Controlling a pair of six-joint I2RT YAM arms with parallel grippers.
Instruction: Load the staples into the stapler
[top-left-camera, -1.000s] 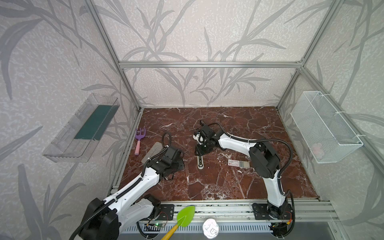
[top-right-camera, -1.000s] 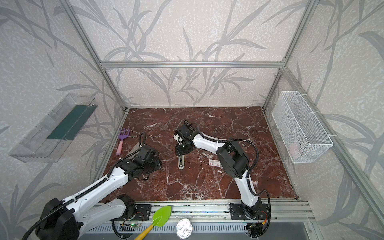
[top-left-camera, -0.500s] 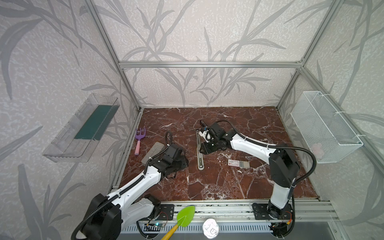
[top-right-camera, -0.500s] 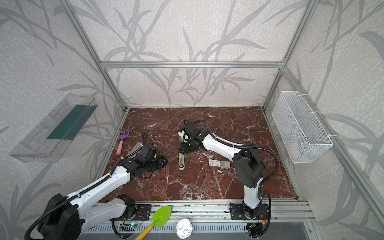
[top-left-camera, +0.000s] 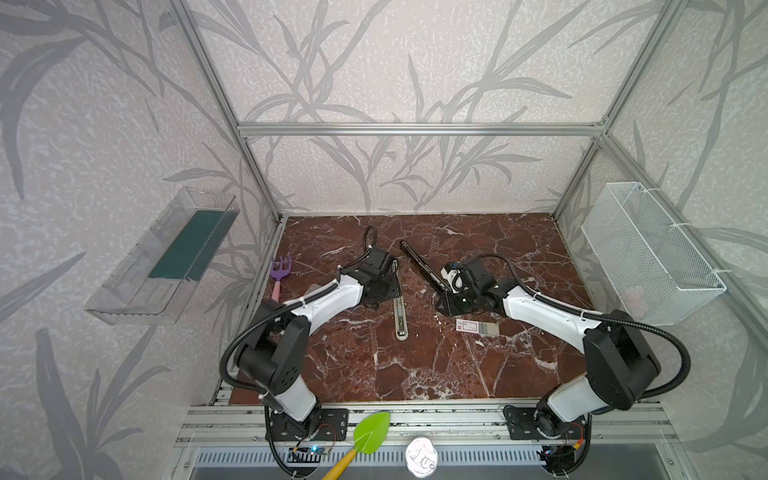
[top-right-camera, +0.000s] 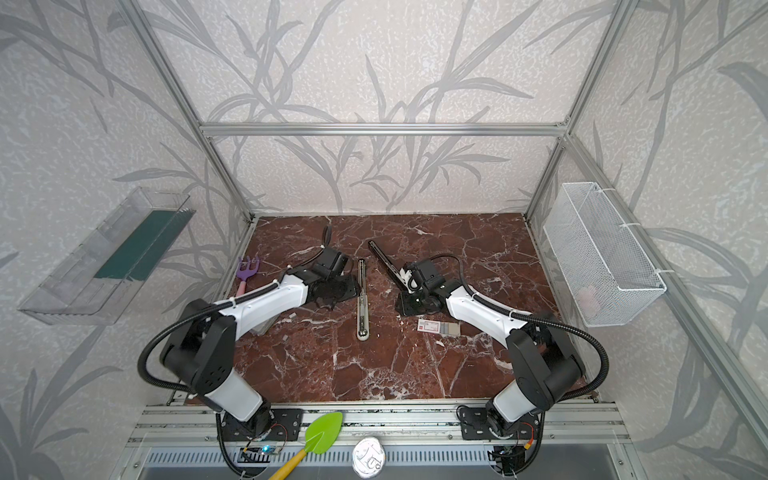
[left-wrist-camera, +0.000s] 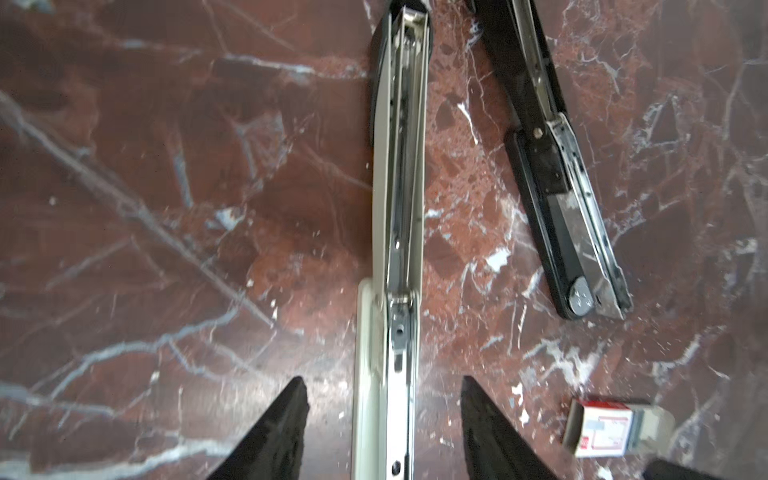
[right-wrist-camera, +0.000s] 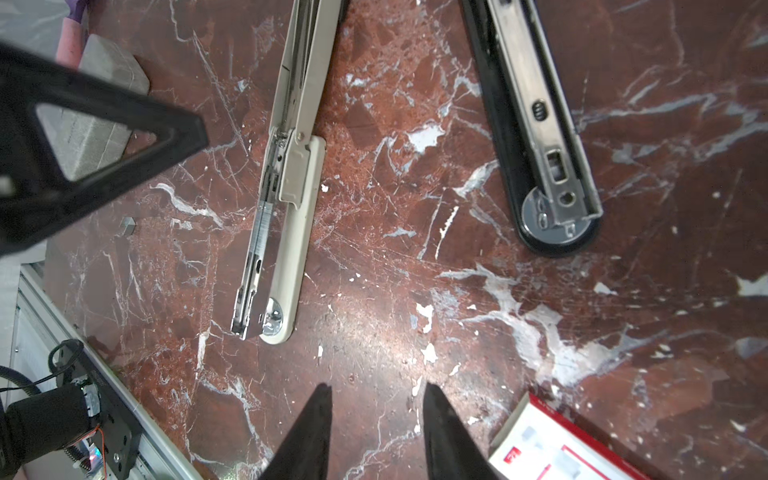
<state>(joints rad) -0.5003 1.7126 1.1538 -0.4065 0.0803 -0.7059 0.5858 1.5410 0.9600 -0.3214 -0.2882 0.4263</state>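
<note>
The black stapler (top-left-camera: 419, 264) (top-right-camera: 386, 262) lies swung open on the marble floor, its silver rail (right-wrist-camera: 536, 104) facing up; the left wrist view shows it too (left-wrist-camera: 552, 166). The staples sit in a white box with a red mark (top-left-camera: 478, 327) (top-right-camera: 438, 327) (left-wrist-camera: 615, 428) (right-wrist-camera: 552, 449), in front of the stapler. My right gripper (top-left-camera: 444, 305) (right-wrist-camera: 376, 399) hangs open over bare floor between the black stapler and the box, holding nothing. My left gripper (top-left-camera: 390, 291) (left-wrist-camera: 384, 395) is open, its fingers straddling a beige stapler (left-wrist-camera: 395, 208) without touching it.
The beige stapler (top-left-camera: 400, 307) (right-wrist-camera: 286, 208) lies open left of the black one. A grey block (right-wrist-camera: 99, 137) and a purple rake (top-left-camera: 279, 272) lie at the left. A wire basket (top-left-camera: 648, 257) hangs on the right wall, a clear tray (top-left-camera: 166, 257) on the left.
My left arm has swung from the front left up over the beige stapler, its jaws widening. My right gripper has drawn back to the right, leaving the beige stapler lying open.
</note>
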